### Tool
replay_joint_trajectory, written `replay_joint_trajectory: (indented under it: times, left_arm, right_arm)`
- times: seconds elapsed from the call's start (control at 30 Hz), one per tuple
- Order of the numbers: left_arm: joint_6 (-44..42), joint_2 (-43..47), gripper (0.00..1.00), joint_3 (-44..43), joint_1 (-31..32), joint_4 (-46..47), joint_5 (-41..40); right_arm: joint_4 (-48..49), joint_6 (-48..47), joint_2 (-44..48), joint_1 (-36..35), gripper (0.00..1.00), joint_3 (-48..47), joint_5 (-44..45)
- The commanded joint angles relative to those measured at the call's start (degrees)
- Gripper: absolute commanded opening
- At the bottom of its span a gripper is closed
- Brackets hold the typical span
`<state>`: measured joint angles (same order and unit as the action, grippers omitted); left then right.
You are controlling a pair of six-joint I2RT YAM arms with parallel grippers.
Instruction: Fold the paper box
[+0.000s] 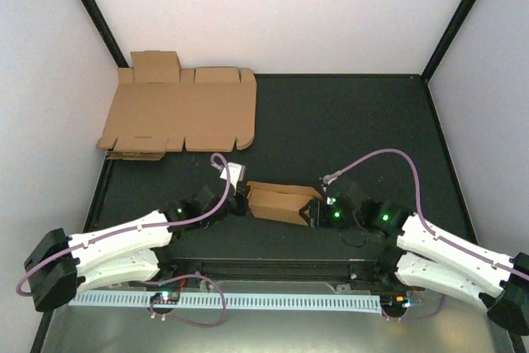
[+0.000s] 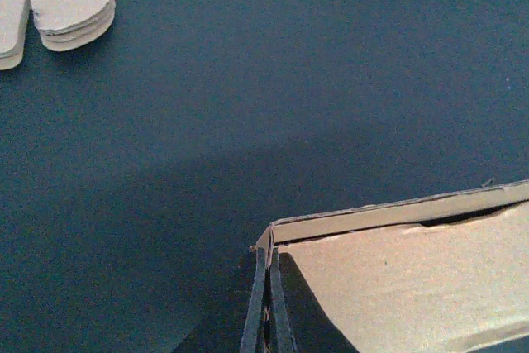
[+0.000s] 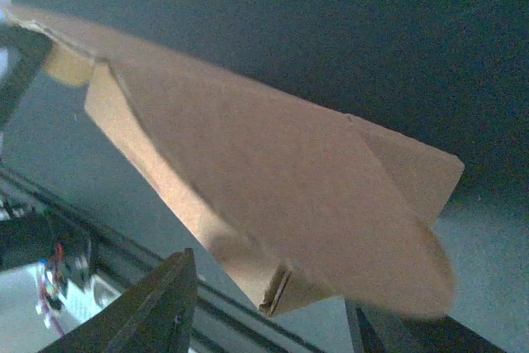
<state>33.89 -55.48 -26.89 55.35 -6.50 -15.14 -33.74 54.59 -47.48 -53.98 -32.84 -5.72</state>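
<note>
The paper box (image 1: 277,202) is a half-folded brown cardboard piece held just above the black mat between the two arms. My left gripper (image 1: 240,200) is shut on the box's left end. In the left wrist view its thin fingers (image 2: 258,303) pinch a cardboard edge at the corner of the box (image 2: 413,279). My right gripper (image 1: 312,212) is at the box's right end. In the right wrist view the box (image 3: 273,163) fills the frame and its near corner sits between the jaws of the right gripper (image 3: 273,307). A gap shows between the left finger (image 3: 157,307) and the cardboard.
A stack of larger flat brown cardboard sheets (image 1: 182,113) lies at the mat's far left corner; its rounded tabs (image 2: 66,6) show in the left wrist view. White walls with black corner posts close in the mat. A slotted white rail (image 1: 223,299) runs along the near edge.
</note>
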Motion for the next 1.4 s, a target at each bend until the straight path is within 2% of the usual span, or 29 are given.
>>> replay_joint_trajectory:
  times: [0.0, 0.23, 0.47, 0.83, 1.1, 1.37]
  left_arm:
    - [1.3, 0.1, 0.02, -3.4, 0.6, -1.6, -1.9]
    - [0.4, -1.7, 0.02, -4.9, 0.7, -1.4, -5.3]
    - [-1.6, -5.2, 0.01, -9.3, 0.6, -3.6, -10.8]
    - [-0.4, -7.4, 0.02, -5.7, -0.5, -1.8, -12.8]
    - [4.5, -8.8, 0.02, -4.1, -1.1, 1.5, -10.1]
    - [5.5, -9.1, 0.02, -8.5, -1.1, -2.0, -8.2]
  right_arm:
    - [8.4, -2.0, -0.6, 1.8, 0.55, 0.0, 4.1]
    - [22.0, -2.2, -4.3, 3.3, 0.55, 5.7, 0.4]
    - [29.0, -6.6, -11.5, 5.2, 0.54, 3.0, 0.4]
    - [25.0, -14.5, -16.2, 11.1, 0.56, -2.3, -1.8]
    - [24.8, -16.2, -18.6, 11.2, 0.58, -2.8, -4.0]
    - [25.8, -16.7, -20.5, 11.2, 0.57, -2.2, -5.4]
